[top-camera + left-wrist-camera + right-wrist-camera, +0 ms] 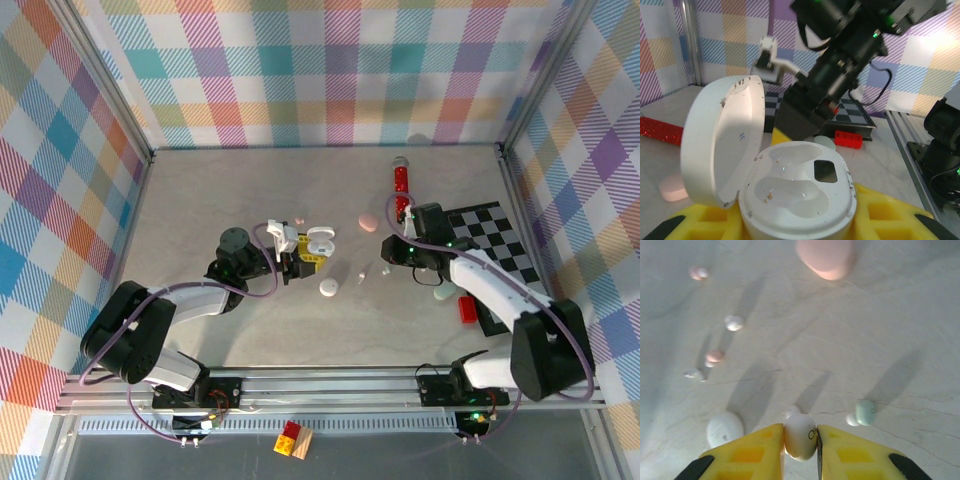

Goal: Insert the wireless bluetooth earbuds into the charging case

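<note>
The left gripper [797, 222] is squeezing the charging case [800, 192] between its two yellow fingers [890, 217]. The fingers are looking blocky, with square dents in them. The case is white, smooth and shiny, and it is shaped like a round pebble. Its lid [722, 140] is standing wide open on the left, like a little bowl on its side. Two soft hollows are showing in the bottom half. A small dark square [826, 171] is sitting beside them.

The right gripper [800, 442] is pinching one earbud [800, 432] tight between its own yellow fingers. This earbud is white, glossy and egg-shaped, with a tiny ring mark on its side.

The loose earbuds [733, 322] are lying on the table [900, 340], some of them close together. Some are looking white and some a bit pink. A mint green one [865, 411] is lying near the right finger. The table is pale and stone-like, with thin lines running across it.

A closed white case [725, 429], round and smooth, is lying just beside the right gripper's left finger. A pink pebble case [825, 257] is lying farther away.

From above, the two grippers are sitting near each other in the middle of the table, not touching. A red sparkly stick [400, 180] with a silver cap is lying behind the right gripper. A black and white checker board [490, 240] is lying on the right, with a red block [468, 308] at its near edge.
</note>
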Robot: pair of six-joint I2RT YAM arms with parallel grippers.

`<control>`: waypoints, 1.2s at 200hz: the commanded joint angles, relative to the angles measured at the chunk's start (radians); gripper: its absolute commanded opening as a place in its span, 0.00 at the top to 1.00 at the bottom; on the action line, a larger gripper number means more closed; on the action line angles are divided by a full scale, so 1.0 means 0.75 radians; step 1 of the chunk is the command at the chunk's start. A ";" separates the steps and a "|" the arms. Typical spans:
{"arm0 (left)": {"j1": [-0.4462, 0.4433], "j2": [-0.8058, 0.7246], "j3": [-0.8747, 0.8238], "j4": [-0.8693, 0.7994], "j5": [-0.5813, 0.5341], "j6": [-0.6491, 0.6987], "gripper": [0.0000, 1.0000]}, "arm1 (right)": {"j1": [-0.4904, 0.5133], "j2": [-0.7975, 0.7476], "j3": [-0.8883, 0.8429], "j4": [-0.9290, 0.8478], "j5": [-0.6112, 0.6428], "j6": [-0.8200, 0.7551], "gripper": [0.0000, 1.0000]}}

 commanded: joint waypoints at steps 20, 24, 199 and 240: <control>-0.026 -0.010 0.052 -0.033 0.006 0.072 0.66 | 0.061 -0.186 -0.026 0.085 -0.083 -0.166 0.77; -0.028 -0.006 0.055 -0.029 0.006 0.071 0.66 | 0.066 -0.202 -0.027 0.088 -0.093 -0.179 0.77; -0.053 0.012 0.084 -0.030 0.022 0.084 0.66 | 0.461 -0.096 0.411 -0.137 -0.012 -0.522 0.76; -0.053 -0.005 0.075 -0.053 0.017 0.098 0.66 | 0.483 -0.033 0.466 -0.196 0.006 -0.564 0.77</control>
